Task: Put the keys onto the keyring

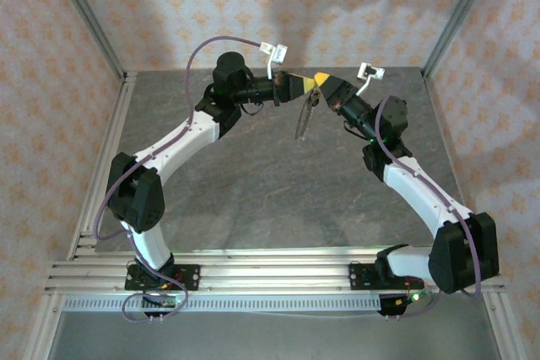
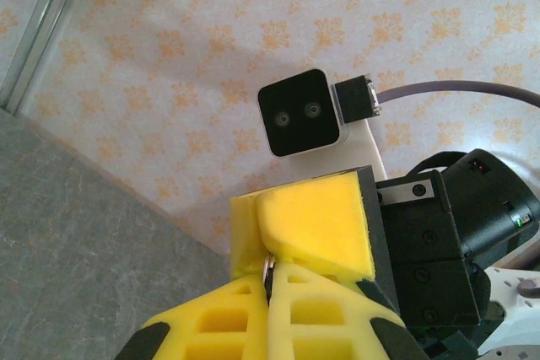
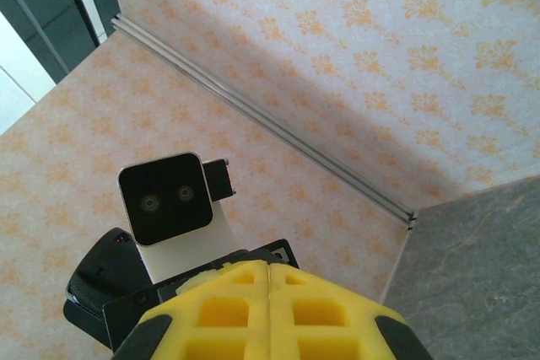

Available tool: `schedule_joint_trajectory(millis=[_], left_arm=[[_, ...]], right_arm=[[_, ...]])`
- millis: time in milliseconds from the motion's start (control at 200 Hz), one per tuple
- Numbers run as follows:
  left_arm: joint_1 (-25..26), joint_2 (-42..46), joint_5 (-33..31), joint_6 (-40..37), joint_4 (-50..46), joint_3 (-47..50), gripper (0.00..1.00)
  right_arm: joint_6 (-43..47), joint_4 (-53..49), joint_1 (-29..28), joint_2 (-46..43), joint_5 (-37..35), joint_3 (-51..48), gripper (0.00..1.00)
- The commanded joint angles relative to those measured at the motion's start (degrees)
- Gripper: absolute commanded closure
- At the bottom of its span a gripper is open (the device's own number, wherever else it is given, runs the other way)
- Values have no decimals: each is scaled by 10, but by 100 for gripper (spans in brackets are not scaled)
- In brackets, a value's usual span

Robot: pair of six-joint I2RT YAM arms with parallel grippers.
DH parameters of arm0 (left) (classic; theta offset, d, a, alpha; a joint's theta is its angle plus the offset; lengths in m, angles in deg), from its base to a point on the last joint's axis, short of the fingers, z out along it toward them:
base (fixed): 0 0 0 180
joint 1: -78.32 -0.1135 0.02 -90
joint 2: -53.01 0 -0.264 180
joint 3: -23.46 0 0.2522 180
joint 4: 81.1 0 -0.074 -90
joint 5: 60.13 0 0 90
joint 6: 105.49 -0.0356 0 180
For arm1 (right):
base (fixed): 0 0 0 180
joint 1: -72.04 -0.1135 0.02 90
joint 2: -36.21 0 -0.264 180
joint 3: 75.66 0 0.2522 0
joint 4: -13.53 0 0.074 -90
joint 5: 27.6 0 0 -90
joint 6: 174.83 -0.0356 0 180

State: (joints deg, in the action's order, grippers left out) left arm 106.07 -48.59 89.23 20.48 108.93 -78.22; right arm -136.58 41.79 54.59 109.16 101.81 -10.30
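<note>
- Left hand point(image 2: 270, 294): yellow foam fingers pinched, apparently on the thin silvery metal keyring point(image 1: 304, 120), held high above the grey stone-patterned table point(image 1: 253, 200) for threading.
- Keyring: chain dangles clear of table.
- Right hand point(image 3: 268, 284): fingers closed, meeting left hand; contents cannot be told.

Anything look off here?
Nothing broken or spilled. One oddity: the thin silvery metal keyring loop dangles in mid-air instead of lying flat, pinched in the left gripper, which meets the right gripper tip to tip.
</note>
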Motion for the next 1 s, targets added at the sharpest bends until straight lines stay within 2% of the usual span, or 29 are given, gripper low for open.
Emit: schedule_joint_trajectory(millis=[0,260,440,611,776,996], left_arm=[[2,14,-28,1,64,-8,100],[1,12,-40,-13,22,-20,100],[-19,12,-55,7,26,-18,79],[-40,13,-52,30,49,-10,70],[-51,12,-35,18,31,-15,68],[-74,-7,24,-40,-61,-57,66]], right_arm=[[-25,36,-16,13,13,-17,100],[-13,15,-15,19,0,6,100],[-14,-6,7,34,28,34,100],[-27,-6,28,61,70,64,100],[-26,-14,39,81,98,86,100],[4,-52,52,112,174,140,100]])
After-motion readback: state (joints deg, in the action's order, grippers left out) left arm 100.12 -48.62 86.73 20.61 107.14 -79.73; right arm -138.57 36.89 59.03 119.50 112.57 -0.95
